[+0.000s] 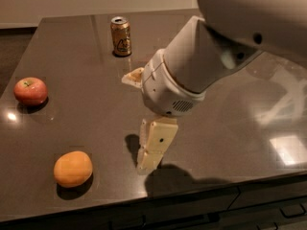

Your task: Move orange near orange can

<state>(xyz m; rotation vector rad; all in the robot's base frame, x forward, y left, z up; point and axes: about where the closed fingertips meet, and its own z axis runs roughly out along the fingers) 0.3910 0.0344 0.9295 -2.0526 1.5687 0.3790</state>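
Note:
The orange (73,168) lies on the dark table (81,56) near its front left edge. The orange can (121,36) stands upright at the back of the table, far from the orange. My gripper (137,122) hangs over the middle of the table, right of the orange and well in front of the can. It is open and empty. One cream finger (153,146) points down toward the table, with its tip well above the surface. The other finger (134,76) sticks out behind the wrist. The arm's white body hides the table behind it.
A red apple (30,90) sits at the left edge of the table. The table's front edge runs just below the orange and the gripper, with dark cabinet fronts (249,210) under it. Light glares off the table at the right (288,150).

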